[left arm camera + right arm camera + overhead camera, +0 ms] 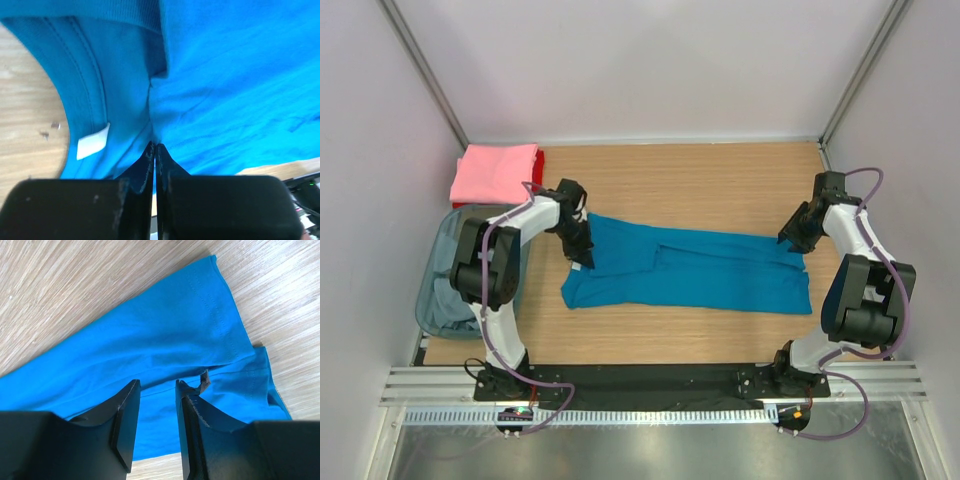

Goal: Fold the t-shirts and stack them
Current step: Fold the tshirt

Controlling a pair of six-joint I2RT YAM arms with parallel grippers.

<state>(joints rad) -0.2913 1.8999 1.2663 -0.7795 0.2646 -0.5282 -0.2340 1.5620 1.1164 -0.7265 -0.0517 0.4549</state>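
Left hand (582, 250), seen from the top camera, sits low on the collar end of the teal t-shirt (700, 275), which lies as a long folded strip across the middle of the table (700, 180). At the other end of that strip, the right hand (792, 240) is at the shirt's far corner. A folded pink t-shirt (495, 172) rests in the far left corner on top of a red t-shirt (539, 165) (only a red sliver shows along its right side). Just nearer than that pile stands the grey-blue bin (440, 290), beside the left arm.

On the left wrist camera I see the left hand (154, 149) clenched, its two black fingertips pressed together on a pinch of the teal t-shirt (235, 90); creases in the cloth run into the tips. The ribbed neckline curves off to the left, with a white label (93, 141) sewn inside it and bare table (25, 115) beyond.

On the right wrist camera the right hand (157, 386) is released, jaws standing apart with blue cloth showing in the gap. Below them the teal t-shirt (150, 335) lies flat, its double-stitched hem (215, 315) toward the right over the table (75, 285). Whether the tips touch the cloth I cannot tell.
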